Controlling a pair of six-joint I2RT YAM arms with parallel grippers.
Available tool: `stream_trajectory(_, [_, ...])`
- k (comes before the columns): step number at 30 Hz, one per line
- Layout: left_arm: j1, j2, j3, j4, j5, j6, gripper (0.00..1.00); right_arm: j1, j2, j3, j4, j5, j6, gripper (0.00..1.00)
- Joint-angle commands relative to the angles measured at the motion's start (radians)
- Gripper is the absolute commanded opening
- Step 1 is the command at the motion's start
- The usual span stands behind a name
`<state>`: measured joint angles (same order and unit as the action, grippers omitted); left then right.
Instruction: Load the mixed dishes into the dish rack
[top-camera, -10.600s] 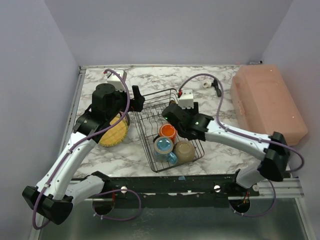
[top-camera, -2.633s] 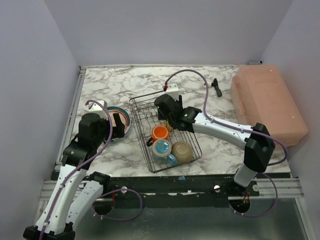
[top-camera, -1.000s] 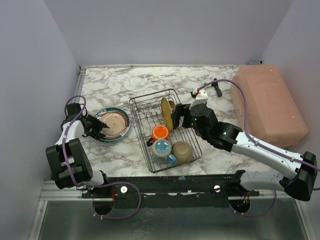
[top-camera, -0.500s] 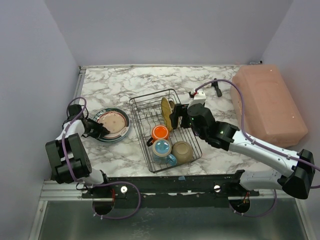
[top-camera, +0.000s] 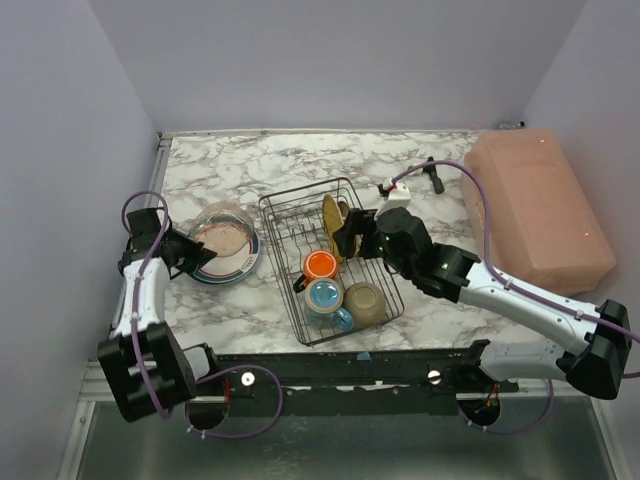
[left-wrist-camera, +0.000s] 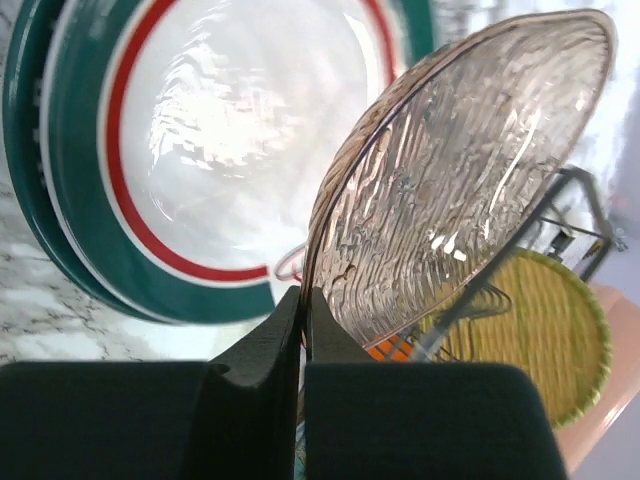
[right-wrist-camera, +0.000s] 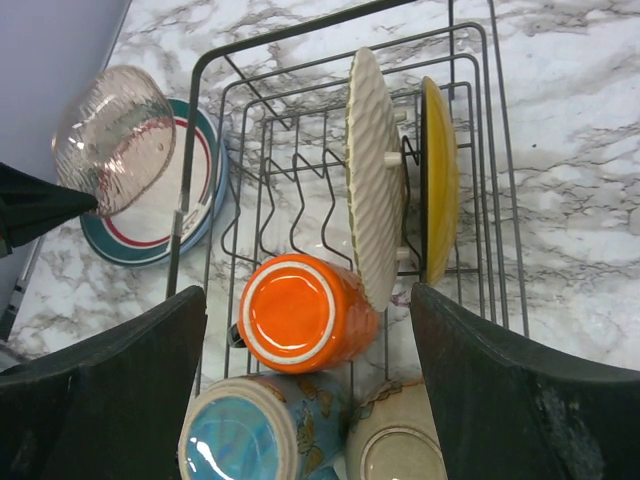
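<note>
Grip is fresh: the left pincer (left-wrist-camera: 303, 300), now clamped on the pink glass plate (left-wrist-camera: 450, 190) by its rim, tips it off the green-rimmed plate (left-wrist-camera: 60, 230) for the dish rack (right-wrist-camera: 290, 190); the right pincer (right-wrist-camera: 310, 380) hangs apart.

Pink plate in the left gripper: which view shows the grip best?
Left wrist view: the left gripper pinches the rim of the pink plate. Right wrist view shows it tilted over the green-rimmed plate, farther off. Top view shows it small.

Two plates (top-camera: 331, 228) upright in rack (top-camera: 288, 238); mugs (top-camera: 320, 266), bowl (top-camera: 368, 303) before them; stack (top-camera: 243, 269) left of rack; box (top-camera: 535, 205) right.
</note>
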<state>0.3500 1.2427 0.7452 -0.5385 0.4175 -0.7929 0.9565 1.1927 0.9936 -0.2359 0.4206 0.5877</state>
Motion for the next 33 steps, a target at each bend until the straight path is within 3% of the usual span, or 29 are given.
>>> stream_trajectory(1, [-0.032, -0.234, 0.047, -0.073, -0.082, -0.023, 0.00, 0.008, 0.012, 0.003, 0.049, -0.064, 0.033, 0.85])
stream_trajectory(5, [-0.083, -0.400, 0.078, -0.061, -0.090, -0.009, 0.00, 0.007, 0.042, 0.033, 0.076, -0.103, 0.044, 0.85])
stream_trajectory(10, [-0.246, -0.498, 0.068, 0.051, -0.041, 0.048, 0.00, 0.007, -0.001, -0.036, 0.186, -0.200, 0.100, 0.85])
stream_trajectory(14, [-0.346, -0.498, 0.073, 0.113, 0.033, 0.107, 0.00, 0.007, -0.081, -0.138, 0.360, -0.261, 0.098, 0.85])
stream_trajectory(21, [-0.472, -0.467, 0.082, 0.187, 0.174, 0.173, 0.00, 0.008, -0.149, -0.162, 0.399, -0.247, 0.094, 0.84])
stream_trajectory(29, [-0.611, -0.448, 0.117, 0.129, 0.166, 0.276, 0.00, 0.007, -0.176, -0.229, 0.456, -0.269, 0.159, 0.80])
stream_trajectory(33, [-0.659, -0.442, 0.151, 0.071, 0.125, 0.326, 0.00, 0.008, -0.141, -0.205, 0.481, -0.320, 0.165, 0.70])
